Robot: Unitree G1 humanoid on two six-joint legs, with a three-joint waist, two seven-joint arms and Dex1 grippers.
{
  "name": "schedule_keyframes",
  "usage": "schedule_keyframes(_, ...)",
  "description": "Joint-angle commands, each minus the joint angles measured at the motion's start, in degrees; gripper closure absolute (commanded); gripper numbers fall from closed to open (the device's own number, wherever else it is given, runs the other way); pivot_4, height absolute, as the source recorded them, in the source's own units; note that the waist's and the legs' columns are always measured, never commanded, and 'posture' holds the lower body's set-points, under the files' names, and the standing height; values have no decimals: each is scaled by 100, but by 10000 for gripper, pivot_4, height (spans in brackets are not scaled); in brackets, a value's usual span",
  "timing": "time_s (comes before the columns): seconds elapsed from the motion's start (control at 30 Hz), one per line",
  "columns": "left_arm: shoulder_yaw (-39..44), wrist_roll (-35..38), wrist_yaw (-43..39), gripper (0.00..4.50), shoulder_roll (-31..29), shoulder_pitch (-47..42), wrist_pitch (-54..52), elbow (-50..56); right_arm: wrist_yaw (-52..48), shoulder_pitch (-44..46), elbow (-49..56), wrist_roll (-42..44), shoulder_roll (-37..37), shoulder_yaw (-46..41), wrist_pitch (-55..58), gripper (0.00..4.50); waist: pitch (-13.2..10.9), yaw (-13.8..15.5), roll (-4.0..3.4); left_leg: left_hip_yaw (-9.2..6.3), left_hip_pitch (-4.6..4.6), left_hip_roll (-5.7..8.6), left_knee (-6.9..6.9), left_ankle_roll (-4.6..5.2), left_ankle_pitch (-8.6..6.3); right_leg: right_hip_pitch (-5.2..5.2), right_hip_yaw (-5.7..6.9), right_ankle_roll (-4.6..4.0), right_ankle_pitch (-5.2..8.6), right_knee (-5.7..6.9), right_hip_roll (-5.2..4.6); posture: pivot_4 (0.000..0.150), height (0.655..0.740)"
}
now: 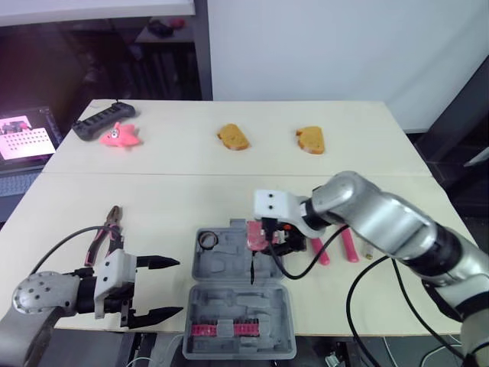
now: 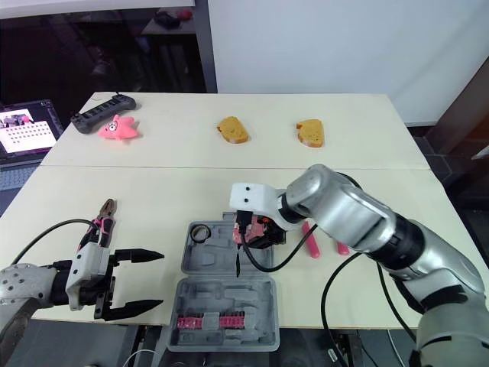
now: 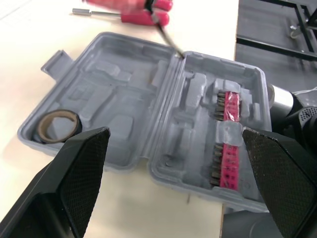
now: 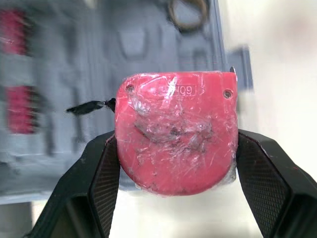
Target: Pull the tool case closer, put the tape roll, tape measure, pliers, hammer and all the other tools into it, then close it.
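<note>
At the left front of the table (image 1: 176,183), the left end effector (image 1: 174,287) hangs released, fingers spread wide and pointing across at the tool case (image 1: 237,302). The pliers (image 1: 107,229) lie just behind it, long axis running away from the robot, so this arm is the nearer one for them.

The case lies open and flat at the middle front, near half toward the robot and hinge running left to right. The tape roll (image 1: 207,240) sits in the far half's left corner. A red strip of bits (image 1: 221,329) runs along the near half.

Over the right part of the far half, the right end effector (image 4: 177,144) is clenched on the red tape measure (image 4: 176,129), one finger on each narrow edge. The case lies directly below the measure, so the coming move looks like a straight lowering into a recess, then a release.

Which recess lies beneath is hard to tell. The end effector covers it from above, and the case behind the measure is blurred in the right wrist view. Right of the case, two red-handled tools (image 1: 319,251) lie on the table, partly behind the right arm. I cannot make out whether either is the hammer.
</note>
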State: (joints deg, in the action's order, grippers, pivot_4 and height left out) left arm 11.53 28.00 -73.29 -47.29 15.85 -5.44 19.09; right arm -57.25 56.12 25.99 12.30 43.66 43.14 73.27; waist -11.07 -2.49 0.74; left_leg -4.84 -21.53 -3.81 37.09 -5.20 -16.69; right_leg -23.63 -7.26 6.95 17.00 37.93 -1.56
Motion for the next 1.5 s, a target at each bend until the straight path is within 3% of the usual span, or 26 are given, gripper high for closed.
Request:
schedule_keyframes(0.03, -12, -16, -60, 0, -13, -1, 147, -12, 199, 242, -252, -314, -116, 427, -143, 15922, 0, -16, 0, 2, -1, 0, -1, 0, 0, -3, 0, 1, 0, 0, 0, 1500, 7400)
schedule_keyframes(0.5, 41, -19, -40, 0, -22, 190, 298, -3, 229, 302, -1290, -1105, -638, 1323, -1100, 15922, -1, -165, -1, 0, -2, -2, -6, 1, 0, -15, 0, 17, -9, 12, 3, 1500, 7400)
schedule_keyframes(0.83, 80, -2, 33, 0, 3, 246, 327, 14, 117, 197, -1968, -1615, -1001, 1376, -1707, 15922, -1, -164, -1, 0, -2, -2, -6, 1, 0, -16, 0, 17, -9, 14, 3, 1500, 7400)
schedule_keyframes(1.33, 136, 1, 294, 0, 172, 145, 357, -11, -161, -4, -2074, -2020, -1162, 1240, -1887, 15922, -1, -174, -1, -1, -1, -2, -8, 0, 0, -17, 0, 18, -10, 14, 4, 1500, 7400)
schedule_keyframes(1.43, 122, 3, 286, 0, 163, 146, 345, 2, -205, -14, -2006, -2030, -1198, 1111, -1840, 2136, -1, -174, -1, -1, -1, -2, -8, 1, 0, -18, 0, 18, -9, 14, 4, 1500, 7400)
schedule_keyframes(1.5, 117, 12, 271, 0, 153, 150, 334, 13, -238, -2, -1913, -2000, -1212, 995, -1752, 402, -1, -169, -1, -1, -1, -2, -8, 0, 0, -18, 0, 18, -9, 14, 4, 1500, 7400)
